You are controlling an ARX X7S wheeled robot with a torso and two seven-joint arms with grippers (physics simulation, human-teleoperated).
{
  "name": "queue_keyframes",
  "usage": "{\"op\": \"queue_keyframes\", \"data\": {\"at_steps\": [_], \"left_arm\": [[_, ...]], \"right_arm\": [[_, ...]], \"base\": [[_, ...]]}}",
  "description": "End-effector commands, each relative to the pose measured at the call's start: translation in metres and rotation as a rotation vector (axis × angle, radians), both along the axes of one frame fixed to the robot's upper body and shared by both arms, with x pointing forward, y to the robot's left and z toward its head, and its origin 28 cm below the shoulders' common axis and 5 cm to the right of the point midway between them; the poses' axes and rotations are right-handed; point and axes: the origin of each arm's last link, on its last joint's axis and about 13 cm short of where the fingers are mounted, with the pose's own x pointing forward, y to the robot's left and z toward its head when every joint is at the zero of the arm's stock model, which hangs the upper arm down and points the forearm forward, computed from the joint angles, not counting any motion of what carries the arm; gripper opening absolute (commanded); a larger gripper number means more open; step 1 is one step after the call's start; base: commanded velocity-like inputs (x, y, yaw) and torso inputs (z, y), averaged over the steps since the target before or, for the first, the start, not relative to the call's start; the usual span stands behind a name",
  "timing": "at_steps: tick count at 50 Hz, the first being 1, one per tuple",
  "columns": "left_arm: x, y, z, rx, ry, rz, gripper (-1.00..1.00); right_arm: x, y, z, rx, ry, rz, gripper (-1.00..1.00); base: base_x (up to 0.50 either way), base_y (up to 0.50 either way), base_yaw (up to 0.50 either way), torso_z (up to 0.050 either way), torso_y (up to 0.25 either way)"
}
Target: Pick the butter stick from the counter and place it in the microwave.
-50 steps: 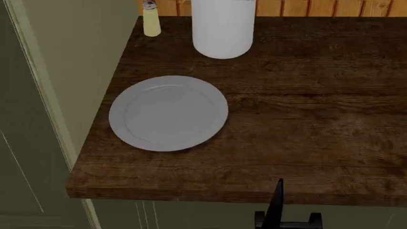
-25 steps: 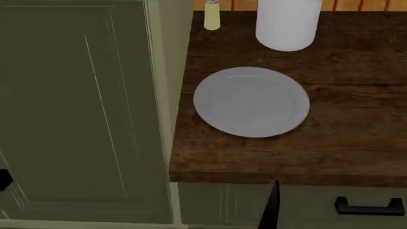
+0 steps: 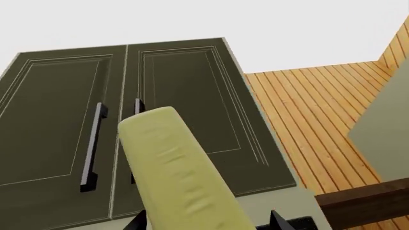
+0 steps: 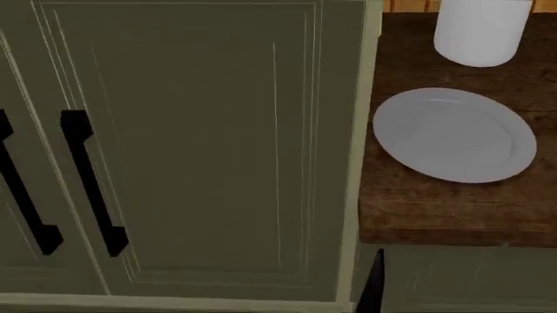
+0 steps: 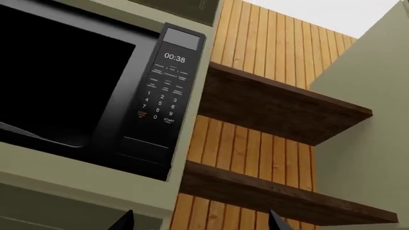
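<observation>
My left gripper (image 3: 204, 225) holds the butter stick (image 3: 182, 175), a pale yellow rectangular block with soft edges. Its two dark fingertips (image 3: 279, 221) show on either side of the block's lower end, and the stick rises up and away from them. Behind it in the left wrist view stand two tall olive-grey panelled cabinet doors (image 3: 115, 129) with long black bar handles (image 3: 93, 143). Beside the doors runs a wall of orange vertical wood planks (image 3: 313, 124).

My right gripper (image 5: 198, 223) shows only as two dark fingertips (image 5: 121, 223) set wide apart with nothing between them — open. Beyond them sits the black microwave (image 5: 96, 91) with its dark cavity open and a keypad panel reading 00:38, built into a pale green surround. Two dark wooden wall shelves (image 5: 275, 108) lie just beside it against the plank wall.

From my head, the olive-grey cabinet door (image 4: 192, 143) fills most of the view. To its right is the left end of the dark brown wood-grain counter (image 4: 435, 208). A round grey plate (image 4: 454, 134) sits near that end edge and close to the front edge, and a white cylindrical container (image 4: 481, 32) stands behind it, towards the back — apart from the plate.
</observation>
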Motion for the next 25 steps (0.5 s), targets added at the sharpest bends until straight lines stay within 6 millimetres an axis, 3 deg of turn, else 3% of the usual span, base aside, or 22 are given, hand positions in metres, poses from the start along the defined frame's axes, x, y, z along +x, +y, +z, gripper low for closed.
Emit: {"op": "queue_keyframes", "data": {"at_steps": [1,20,25], "left_arm": [[-0.0015,-0.0048,0.0019,-0.002,0.001,-0.037,-1.0],[0.0018,-0.0067,0.0016,0.009,0.011,-0.034,-1.0],[0.0016,-0.007,0.0014,0.011,0.013,-0.035,-1.0]], "right_arm": [[-0.0022,-0.0034,-0.0007,-0.021,0.008,-0.026,1.0],[-0.0045,-0.0044,-0.0011,-0.006,0.0,-0.021,1.0],[-0.0101,-0.0056,-0.0024,0.003,-0.009,-0.008,1.0]], "base": [[-0.04,0.5,0.0,0.0,0.0],[-0.04,0.5,0.0,0.0,0.0],[0.0,0.0,0.0,0.0,0.0]]}}
